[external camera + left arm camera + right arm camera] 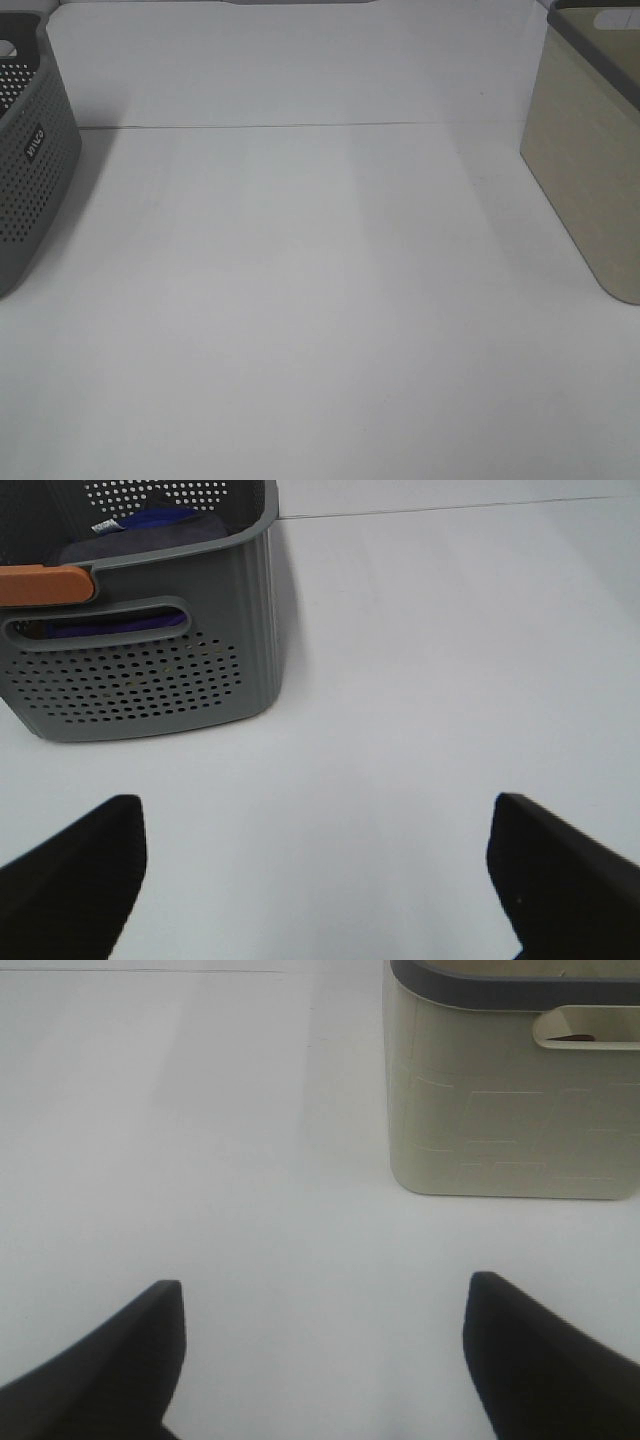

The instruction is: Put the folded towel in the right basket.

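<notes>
Towel-moving seemed finished or nearly so: the worktop (320, 300) lay bare between the grey perforated basket (35, 160) at its left edge and the right basket (590, 170) at its right edge. The folded towel (577, 1037) showed only as a reddish sliver through that basket's handle slot. Left gripper (315, 870) and right gripper (320, 1355) both stood released, holding nothing. Next, I judged, only confirming the towel's place remained.
</notes>
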Robot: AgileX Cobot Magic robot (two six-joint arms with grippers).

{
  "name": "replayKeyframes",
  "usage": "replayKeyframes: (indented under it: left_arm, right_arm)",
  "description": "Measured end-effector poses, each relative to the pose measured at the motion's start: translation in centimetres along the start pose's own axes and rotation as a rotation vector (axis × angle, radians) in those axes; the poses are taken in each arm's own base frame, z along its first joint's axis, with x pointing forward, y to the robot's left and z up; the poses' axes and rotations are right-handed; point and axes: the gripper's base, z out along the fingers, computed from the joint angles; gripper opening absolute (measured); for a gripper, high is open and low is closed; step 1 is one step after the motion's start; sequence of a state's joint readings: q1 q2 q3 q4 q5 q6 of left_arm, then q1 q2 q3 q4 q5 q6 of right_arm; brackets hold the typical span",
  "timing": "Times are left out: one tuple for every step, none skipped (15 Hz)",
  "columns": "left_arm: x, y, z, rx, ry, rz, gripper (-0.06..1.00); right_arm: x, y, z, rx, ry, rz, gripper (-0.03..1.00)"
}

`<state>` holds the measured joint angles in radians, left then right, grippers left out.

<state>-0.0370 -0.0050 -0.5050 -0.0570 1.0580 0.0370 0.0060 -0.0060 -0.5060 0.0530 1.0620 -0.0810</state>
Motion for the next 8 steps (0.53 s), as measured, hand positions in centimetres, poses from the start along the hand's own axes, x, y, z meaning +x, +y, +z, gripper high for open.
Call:
replayKeyframes:
  left_arm:
    - [0.0,0.0,0.0,0.0,0.0,0.0,0.88]
    - [0.0,0.0,0.0,0.0,0.0,0.0,0.88]
    - [0.0,0.0,0.0,0.0,0.0,0.0,0.88]
    - [0.0,0.0,0.0,0.0,0.0,0.0,0.88]
    - [0.0,0.0,0.0,0.0,0.0,0.0,0.88]
    - [0.0,0.0,0.0,0.0,0.0,0.0,0.88]
    - [0.0,0.0,0.0,0.0,0.0,0.0,0.88]
    - [0.0,0.0,0.0,0.0,0.0,0.0,0.88]
  right_arm:
    - [0.0,0.0,0.0,0.0,0.0,0.0,0.73]
    - [0.0,0.0,0.0,0.0,0.0,0.0,0.73]
    - [0.0,0.0,0.0,0.0,0.0,0.0,0.73]
    - [0.0,0.0,0.0,0.0,0.0,0.0,0.73]
    - [0.0,0.0,0.0,0.0,0.0,0.001,0.73]
    - [0.0,0.0,0.0,0.0,0.0,0.001,0.73]
    - [0.0,0.0,0.0,0.0,0.0,0.001,0.73]
    - [0.0,0.0,0.0,0.0,0.0,0.001,0.73]
